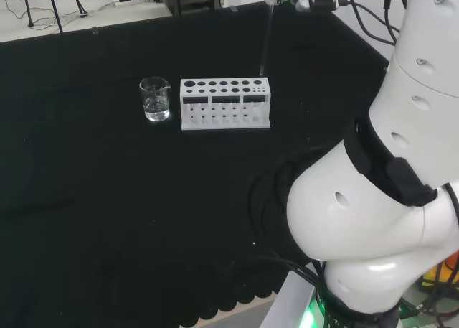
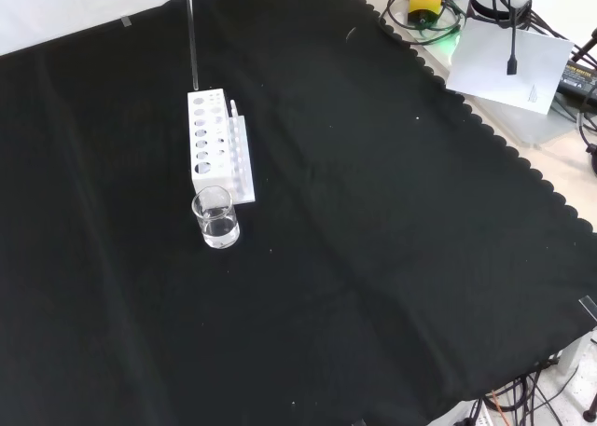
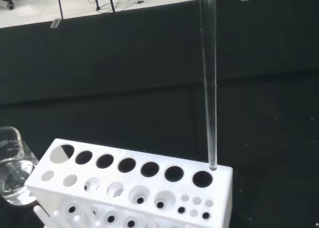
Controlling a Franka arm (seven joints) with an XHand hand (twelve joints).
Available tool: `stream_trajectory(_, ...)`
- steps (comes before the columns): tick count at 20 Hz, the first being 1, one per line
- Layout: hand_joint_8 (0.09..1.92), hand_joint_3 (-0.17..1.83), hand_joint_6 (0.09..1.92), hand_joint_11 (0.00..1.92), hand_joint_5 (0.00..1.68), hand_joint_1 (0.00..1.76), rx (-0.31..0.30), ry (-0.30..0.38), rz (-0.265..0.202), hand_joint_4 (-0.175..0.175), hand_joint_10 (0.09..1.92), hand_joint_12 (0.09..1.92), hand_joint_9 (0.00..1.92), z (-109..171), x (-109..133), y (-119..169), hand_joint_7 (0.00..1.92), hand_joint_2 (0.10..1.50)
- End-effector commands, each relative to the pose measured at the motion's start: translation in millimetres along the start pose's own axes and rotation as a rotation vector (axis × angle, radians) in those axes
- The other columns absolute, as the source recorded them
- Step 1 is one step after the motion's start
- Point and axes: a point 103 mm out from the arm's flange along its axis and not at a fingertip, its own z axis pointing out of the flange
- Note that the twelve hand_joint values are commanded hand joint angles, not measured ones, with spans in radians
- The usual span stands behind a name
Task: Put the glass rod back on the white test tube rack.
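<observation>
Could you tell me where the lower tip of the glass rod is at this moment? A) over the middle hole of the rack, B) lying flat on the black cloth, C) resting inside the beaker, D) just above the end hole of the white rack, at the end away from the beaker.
D: in the wrist view the glass rod hangs upright with its tip just above the end hole of the white rack, at the end away from the beaker.

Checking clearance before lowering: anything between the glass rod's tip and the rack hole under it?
Nothing visible. The glass rod hangs upright, its tip just above the end hole of the white rack, and that hole looks empty. The beaker stands beside the rack's opposite end.
</observation>
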Motion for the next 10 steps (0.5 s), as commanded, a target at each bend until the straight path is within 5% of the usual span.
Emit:
stream_trajectory(1, 1.11, -0.17, 0.09, 1.64, 1.39, 1.31, 0.01, 0.025, -0.003, -0.175, 0.83, 0.69, 1.63, 9.0, -0.3, 8.6, 1.12, 1.11)
stream_trajectory(10, 1.11, -0.17, 0.09, 1.64, 1.39, 1.31, 0.007, 0.021, -0.01, -0.175, 0.83, 0.69, 1.63, 10.7, 4.6, 9.1, 1.12, 1.11)
